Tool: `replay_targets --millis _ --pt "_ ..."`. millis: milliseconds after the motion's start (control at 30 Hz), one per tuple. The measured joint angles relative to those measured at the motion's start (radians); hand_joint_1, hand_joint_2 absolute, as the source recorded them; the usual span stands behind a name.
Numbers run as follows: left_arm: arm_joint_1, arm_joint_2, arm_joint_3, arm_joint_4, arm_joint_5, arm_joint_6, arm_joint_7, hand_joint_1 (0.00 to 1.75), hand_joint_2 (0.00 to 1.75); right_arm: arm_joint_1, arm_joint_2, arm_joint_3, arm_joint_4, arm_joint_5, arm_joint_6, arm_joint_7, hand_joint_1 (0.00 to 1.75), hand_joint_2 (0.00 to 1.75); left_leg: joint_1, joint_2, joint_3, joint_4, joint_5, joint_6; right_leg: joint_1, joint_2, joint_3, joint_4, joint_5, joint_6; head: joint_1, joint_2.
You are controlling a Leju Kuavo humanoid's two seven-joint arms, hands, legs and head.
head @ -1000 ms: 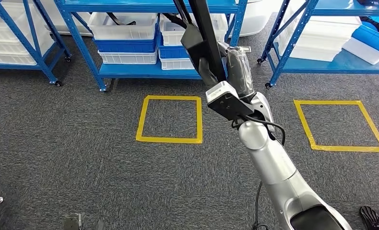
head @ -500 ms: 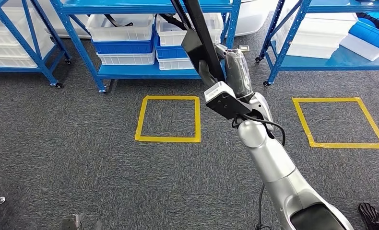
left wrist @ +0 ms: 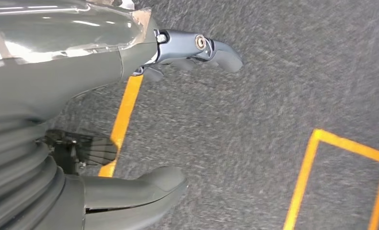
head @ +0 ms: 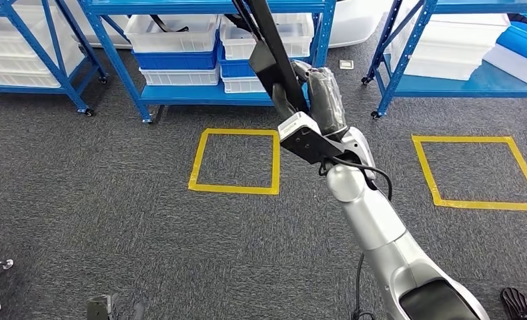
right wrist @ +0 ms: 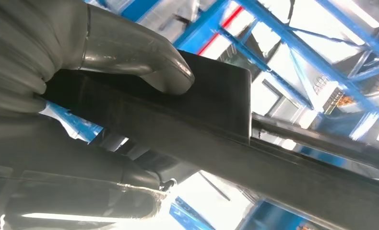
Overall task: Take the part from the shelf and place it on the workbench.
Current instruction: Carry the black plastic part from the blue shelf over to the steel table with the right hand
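One hand was doing the work here. The left hand (left wrist: 130, 120) hung over the carpet, fingers apart, holding nothing. The right hand (head: 324, 93) was clenched around the long black part (head: 274, 53), raised in front of the blue shelf (head: 207, 95), its long axis running up and away from the robot, so that arm had it.

Blue shelving (head: 211, 100) ahead; carpet (head: 114, 220) seemingly open.

Right hand (head: 324, 93) clasped, left hand (left wrist: 130, 72) slack
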Motion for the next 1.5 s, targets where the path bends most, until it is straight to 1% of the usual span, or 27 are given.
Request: replay_targets --millis 67,133,233,267,300,333,367,433,500,567,633,733,767,800,833,900,933,1000,1067,1100,1167,1233,1300,1333,1367,1433,1500 --pt "0.003 -0.001 0.000 0.001 0.002 0.000 0.001 0.00 1.75 -0.003 0.006 0.000 0.007 0.000 0.000 0.000 1.75 1.75 0.005 -0.002 -0.004 -0.002 0.005 -0.005 0.004 -0.007 -0.008 0.009 0.002 -0.022 -0.006 0.000" --pt "0.003 0.000 0.000 0.002 0.002 0.002 0.002 0.00 1.75 -0.007 0.013 0.000 0.012 0.001 0.000 0.000 1.75 1.75 0.006 0.012 -0.025 0.044 -0.028 -0.003 0.009 -0.014 -0.013 0.011 0.009 -0.038 -0.012 0.000" --pt "0.000 0.000 0.000 0.002 0.002 0.005 0.004 0.00 1.75 -0.010 0.018 0.000 0.020 0.004 0.000 -0.002 1.75 1.75 -0.007 0.030 -0.109 0.244 -0.137 0.010 0.024 -0.028 -0.020 0.011 0.015 -0.051 -0.018 0.000" --pt "0.000 0.000 0.000 0.002 0.002 0.007 0.005 0.00 1.75 -0.010 0.019 0.000 0.023 0.005 0.000 -0.002 1.75 1.75 -0.012 0.030 -0.127 0.295 -0.157 0.016 0.031 -0.034 -0.023 0.011 0.016 -0.053 -0.018 0.000" --pt "0.000 0.000 0.000 0.002 0.002 0.008 0.006 0.00 1.75 -0.011 0.019 0.000 0.026 0.007 0.001 -0.003 1.75 1.75 -0.019 0.030 -0.127 0.312 -0.161 0.027 0.039 -0.040 -0.024 0.011 0.017 -0.057 -0.019 0.000" --pt "-0.001 0.000 0.000 0.002 0.002 0.008 0.008 0.00 1.75 -0.011 0.019 0.000 0.028 0.009 0.003 -0.003 1.75 1.75 -0.028 0.031 -0.105 0.285 -0.148 0.041 0.046 -0.045 -0.025 0.011 0.018 -0.059 -0.019 0.000" --pt "-0.002 0.000 0.000 0.002 0.002 0.009 0.009 0.00 1.75 -0.013 0.020 0.000 0.029 0.010 0.005 -0.003 1.75 1.75 -0.040 0.036 -0.066 0.227 -0.126 0.060 0.051 -0.050 -0.025 0.011 0.018 -0.060 -0.019 0.000" --pt "-0.008 0.001 0.000 0.002 0.002 0.009 0.009 0.00 1.75 -0.019 0.021 0.000 0.030 0.013 0.010 -0.004 1.75 1.75 -0.064 0.063 0.008 0.110 -0.099 0.095 0.060 -0.060 -0.024 0.009 0.018 -0.061 -0.018 0.000" --pt "-0.014 0.002 0.000 0.002 0.003 0.010 0.010 0.00 1.75 -0.024 0.023 0.000 0.032 0.015 0.013 -0.005 1.75 1.75 -0.079 0.076 0.032 0.066 -0.096 0.109 0.061 -0.073 -0.023 0.005 0.018 -0.061 -0.018 0.000" --pt "-0.016 0.002 0.000 0.002 0.005 0.011 0.011 0.00 1.75 -0.027 0.026 0.000 0.035 0.015 0.018 -0.006 1.75 1.75 -0.080 0.062 0.039 0.048 -0.085 0.108 0.063 -0.085 -0.020 0.001 0.017 -0.059 -0.019 0.000" --pt "-0.017 0.001 0.000 0.002 0.007 0.012 0.010 0.00 1.75 -0.032 0.027 0.000 0.037 0.015 0.022 -0.006 1.75 1.75 -0.074 0.049 0.053 0.019 -0.069 0.104 0.063 -0.072 -0.029 0.024 0.001 -0.056 -0.019 0.000" --pt "-0.020 -0.001 0.000 0.002 0.012 0.012 0.010 0.00 1.75 -0.035 0.025 0.000 0.043 0.015 0.027 -0.007 1.75 1.75 -0.070 0.028 0.056 0.005 -0.058 0.103 0.057 -0.036 -0.101 0.184 -0.068 -0.057 -0.018 0.000" --pt "-0.019 -0.002 0.000 0.003 0.013 0.012 0.010 0.00 1.75 -0.033 0.025 0.000 0.045 0.015 0.028 -0.007 1.75 1.75 -0.069 0.019 0.054 0.005 -0.057 0.102 0.054 -0.033 -0.123 0.231 -0.083 -0.053 -0.018 0.000" --pt "-0.017 -0.003 0.000 0.003 0.013 0.012 0.010 0.00 1.75 -0.031 0.024 0.000 0.048 0.015 0.030 -0.007 1.75 1.75 -0.069 0.010 0.054 0.006 -0.056 0.101 0.052 -0.031 -0.132 0.249 -0.083 -0.046 -0.018 0.000" --pt "-0.016 -0.004 0.000 0.004 0.014 0.012 0.010 0.00 1.75 -0.030 0.023 0.000 0.051 0.015 0.031 -0.007 1.75 1.75 -0.069 0.001 0.053 0.007 -0.055 0.099 0.050 -0.030 -0.121 0.226 -0.068 -0.036 -0.018 0.000" --pt "-0.016 -0.005 0.000 0.004 0.015 0.012 0.010 0.00 1.75 -0.031 0.022 0.000 0.053 0.015 0.031 -0.007 1.75 1.75 -0.067 -0.016 0.052 0.011 -0.055 0.094 0.043 -0.018 -0.060 0.095 -0.014 -0.018 -0.018 0.000" --pt "-0.016 -0.006 0.000 0.004 0.017 0.012 0.010 0.00 1.75 -0.032 0.023 0.000 0.054 0.015 0.031 -0.007 1.75 1.75 -0.068 -0.024 0.049 0.014 -0.055 0.090 0.043 -0.010 -0.029 0.033 0.008 -0.018 -0.018 0.000" --pt "-0.016 -0.006 0.000 0.004 0.020 0.013 0.010 0.00 1.75 -0.034 0.024 0.000 0.054 0.015 0.032 -0.008 1.75 1.75 -0.069 -0.035 0.040 0.018 -0.053 0.077 0.045 -0.002 -0.004 -0.023 0.026 -0.032 -0.018 0.000" --pt "-0.013 -0.004 0.001 0.004 0.023 0.014 0.010 0.00 1.75 -0.035 0.026 0.000 0.055 0.015 0.034 -0.009 1.75 1.75 -0.067 -0.043 0.033 0.018 -0.048 0.065 0.043 -0.013 -0.005 -0.027 0.033 -0.049 -0.019 0.000" --pt "-0.011 -0.003 0.001 0.005 0.023 0.014 0.010 0.00 1.75 -0.036 0.027 0.001 0.055 0.014 0.035 -0.009 1.75 1.75 -0.066 -0.040 0.028 0.021 -0.051 0.061 0.040 -0.018 -0.004 -0.030 0.037 -0.057 -0.019 0.000" --pt "-0.008 0.000 0.001 0.005 0.023 0.014 0.009 0.00 1.75 -0.037 0.029 0.001 0.055 0.012 0.038 -0.011 1.75 1.75 -0.062 -0.015 -0.002 0.078 -0.087 0.050 0.031 -0.031 0.000 -0.037 0.042 -0.072 -0.023 0.000" --pt "-0.005 0.000 0.001 0.005 0.024 0.012 0.008 0.00 1.75 -0.036 0.029 0.001 0.055 0.010 0.039 -0.013 1.75 1.75 -0.054 0.016 -0.062 0.206 -0.150 0.038 0.032 -0.044 -0.001 -0.038 0.043 -0.079 -0.027 0.000" --pt "-0.001 0.000 0.001 0.005 0.025 0.010 0.005 0.00 1.75 -0.032 0.027 0.001 0.055 0.009 0.040 -0.014 1.75 1.75 -0.045 0.027 -0.107 0.299 -0.178 0.028 0.031 -0.060 -0.001 -0.038 0.042 -0.079 -0.027 0.000" --pt "0.002 0.000 0.001 0.005 0.025 0.009 0.003 0.00 1.75 -0.029 0.025 0.001 0.055 0.009 0.040 -0.015 1.75 1.75 -0.041 0.030 -0.103 0.294 -0.167 0.024 0.030 -0.068 -0.001 -0.038 0.042 -0.078 -0.027 0.000" --pt "0.003 0.000 0.001 0.005 0.026 0.008 -0.001 0.00 1.75 -0.026 0.024 0.001 0.054 0.008 0.040 -0.015 1.75 1.75 -0.036 0.038 -0.078 0.248 -0.140 0.021 0.028 -0.076 -0.001 -0.037 0.040 -0.076 -0.027 0.000" --pt "0.003 -0.003 0.001 0.005 0.028 0.005 -0.009 0.00 1.75 -0.020 0.019 0.002 0.047 0.008 0.038 -0.016 1.75 1.75 -0.033 0.074 0.000 0.111 -0.089 0.014 0.032 -0.089 0.001 -0.036 0.036 -0.067 -0.028 0.000" --pt "0.003 -0.007 0.000 0.005 0.029 0.001 -0.015 0.00 1.75 -0.016 0.014 0.001 0.036 0.010 0.034 -0.017 1.75 1.75 -0.037 0.095 0.042 0.038 -0.074 0.018 0.043 -0.100 0.004 -0.036 0.032 -0.055 -0.024 0.000"
